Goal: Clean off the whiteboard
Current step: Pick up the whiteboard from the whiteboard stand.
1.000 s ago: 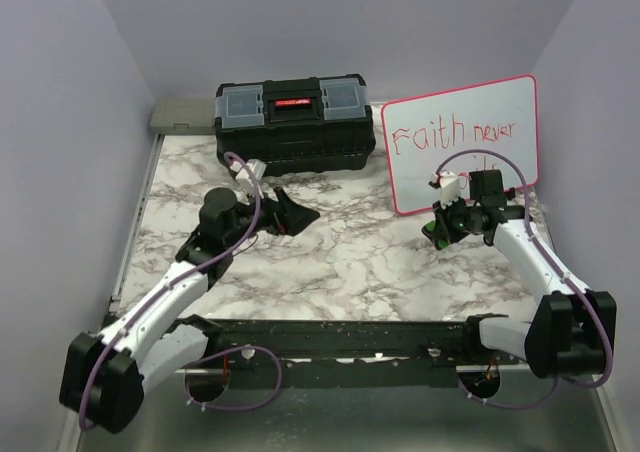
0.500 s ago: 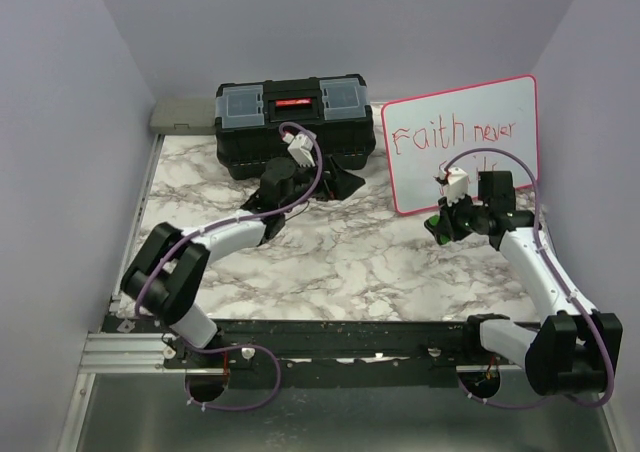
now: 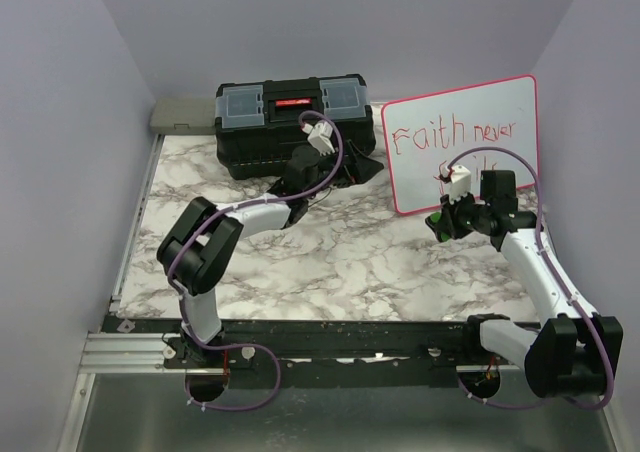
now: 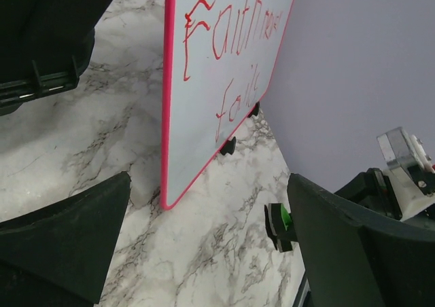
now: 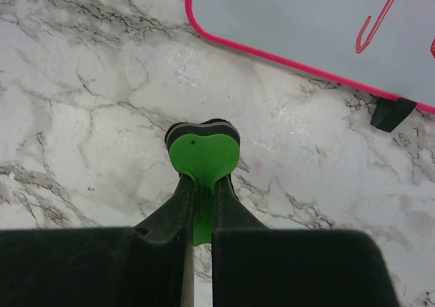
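At the far right of the table, the whiteboard (image 3: 465, 142) stood upright on its small black feet (image 4: 229, 145), close to the right wall, with red handwriting (image 3: 440, 132) across it and none of it wiped. Just in front of its lower rim the right gripper (image 5: 198, 191) was clamped tight on the tab of a green eraser (image 5: 202, 151), low over the marble table (image 3: 330, 262) and apart from the board. The left gripper (image 3: 355, 169) hung with jaws wide and nothing in them, between the board's left edge and the black toolbox (image 3: 293, 122). Main risk as I saw it: the board only rested on those feet, so a firm push with the eraser could slide it toward the wall or tip it back unless the left gripper steadied the rim first. That gripper coming in crooked could knock the edge instead of pinching it, or bump the toolbox beside it. The narrow hold on the eraser tab could also twist under pressure, smearing the ink or missing the upper line.
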{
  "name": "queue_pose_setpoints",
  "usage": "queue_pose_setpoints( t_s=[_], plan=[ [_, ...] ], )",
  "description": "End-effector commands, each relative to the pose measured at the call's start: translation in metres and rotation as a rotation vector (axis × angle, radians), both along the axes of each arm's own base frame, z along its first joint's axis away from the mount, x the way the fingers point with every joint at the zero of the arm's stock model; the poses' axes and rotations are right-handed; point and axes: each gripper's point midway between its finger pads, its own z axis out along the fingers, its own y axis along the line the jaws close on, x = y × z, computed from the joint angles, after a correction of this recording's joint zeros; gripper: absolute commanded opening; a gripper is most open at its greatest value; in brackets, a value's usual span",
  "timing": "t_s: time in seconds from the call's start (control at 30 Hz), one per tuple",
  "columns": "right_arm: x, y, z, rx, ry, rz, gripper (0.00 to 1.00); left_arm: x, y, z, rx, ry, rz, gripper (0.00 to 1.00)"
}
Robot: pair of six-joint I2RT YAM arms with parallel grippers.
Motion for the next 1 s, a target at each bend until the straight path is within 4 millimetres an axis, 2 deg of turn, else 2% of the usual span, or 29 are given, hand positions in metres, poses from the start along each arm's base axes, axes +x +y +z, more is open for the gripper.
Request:
queue_pose_setpoints(
  t_s=[0.0, 0.3, 0.53, 0.97],
  plan=[
    [0.002, 0.002, 0.004, 0.02, -0.019, -0.001, 0.01, 0.01, -0.009, -0.004, -0.03, 0.02, 0.041, 0.97],
    [0.002, 0.002, 0.003, 0.021, -0.014, 0.005, 0.01, 0.02, -0.031, -0.007, -0.081, 0.01, 0.016, 0.97],
    [0.002, 0.001, 0.003, 0.016, -0.014, 0.0, 0.01, 0.036, -0.048, -0.018, -0.103, 0.017, 0.023, 0.94],
    [0.002, 0.001, 0.005, 0.016, -0.027, 0.0, 0.01, 0.07, -0.065, -0.021, -0.235, 0.007, 0.096, 0.79]
  ],
)
